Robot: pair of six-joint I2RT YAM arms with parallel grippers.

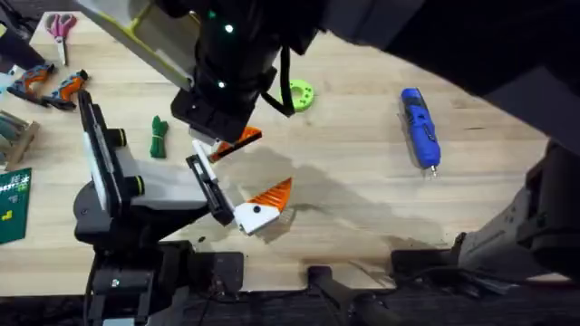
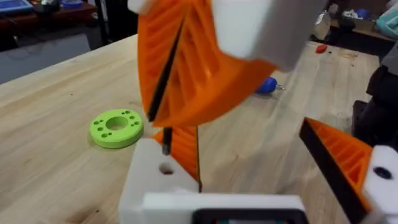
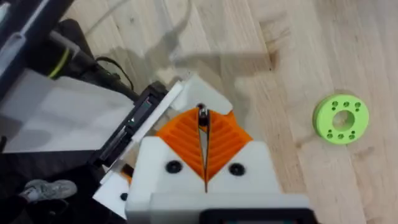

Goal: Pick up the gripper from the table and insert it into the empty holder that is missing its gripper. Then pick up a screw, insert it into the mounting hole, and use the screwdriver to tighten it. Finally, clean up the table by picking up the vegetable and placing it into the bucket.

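My right claw (image 3: 204,155), pads pressed together on a thin screw (image 3: 202,113), hovers over my left claw's (image 2: 261,180) white holder (image 2: 160,177), its fingers spread. The screwdriver (image 1: 420,127) lies well beyond the green ring (image 1: 300,94).

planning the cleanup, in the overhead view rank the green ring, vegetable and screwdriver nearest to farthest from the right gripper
From the right gripper:
1. Vegetable, just to its left.
2. Green ring, up and to its right; only slightly farther, nearly a tie.
3. Screwdriver, far right.
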